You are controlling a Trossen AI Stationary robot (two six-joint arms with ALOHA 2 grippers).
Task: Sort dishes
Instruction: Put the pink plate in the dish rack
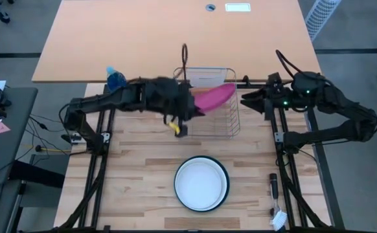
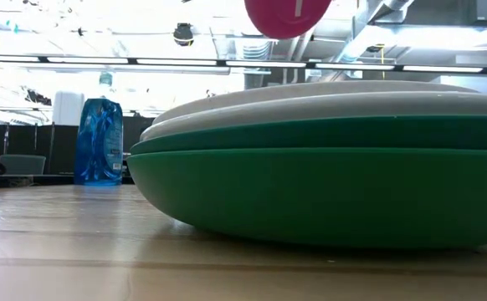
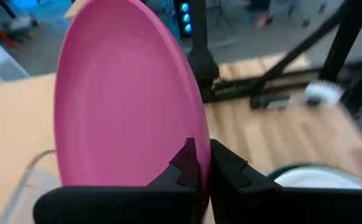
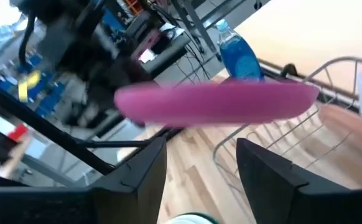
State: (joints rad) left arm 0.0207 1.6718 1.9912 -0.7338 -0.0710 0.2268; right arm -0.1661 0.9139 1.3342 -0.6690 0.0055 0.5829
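I am holding the magenta-pink plate (image 1: 213, 97) by its rim in my left claw (image 1: 187, 111), clenched on the edge; in the left wrist view my two dark fingers (image 3: 184, 165) are pinching the plate's lower rim with the plate standing tilted above them. Seen from above, the plate is hanging in the air over the middle and right part of the wire dish rack (image 1: 230, 123), slanting up toward the rack's far side, and I cannot tell whether it is touching the wires. A salmon-orange plate (image 1: 203, 79) is standing in the rack just behind it.

My right claw (image 1: 248, 100) is waiting just beside the rack's right edge, pointing at it, fingers (image 4: 147, 165) spread apart and gripping nothing; its wrist view is showing the pink plate edge-on across the gap, with the rack's wires below it.

The other dishes are sitting in a stack (image 1: 202, 183) on the wooden surface (image 1: 137, 168), well apart from the rack toward the near edge: a white plate on top with a dark rim around it, and in the low view green plates (image 2: 327, 180) beneath the white ones. The blue spray bottle (image 1: 115, 79) is standing at the far left of the surface, behind my left arm.
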